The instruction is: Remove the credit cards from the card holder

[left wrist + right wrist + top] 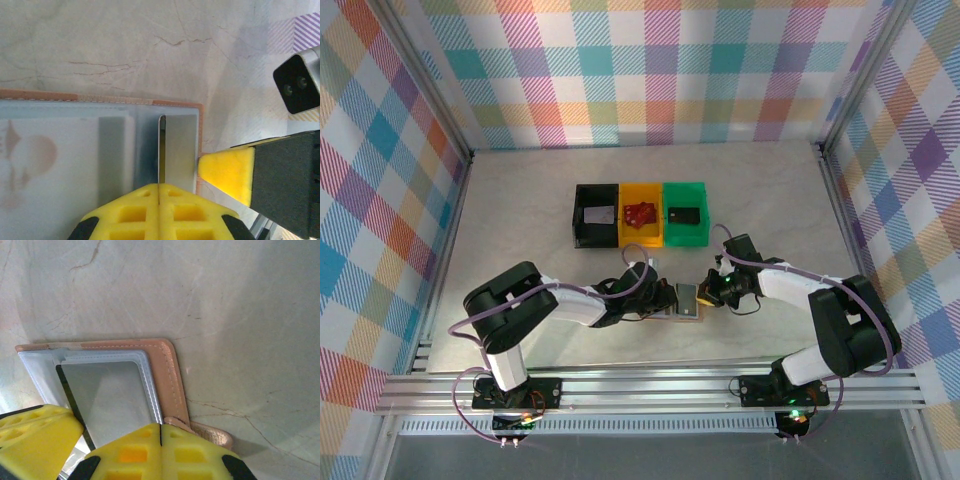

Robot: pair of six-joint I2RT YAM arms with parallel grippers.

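Left gripper (159,192) at bottom centre, pinched shut on a grey credit card (177,150), tan card holder (75,96) beneath, right gripper (161,434) closed, touching holder's edge.

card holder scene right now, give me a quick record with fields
card holder: lying open on the table, between the two end effectors
credit card: at the holder's end panel, its edge running into the seam of the left fingers
left end effector: shut on the credit card
right end effector: shut, at the holder's corner
bins: black bin, yellow bin, green bin in a row beyond the holder
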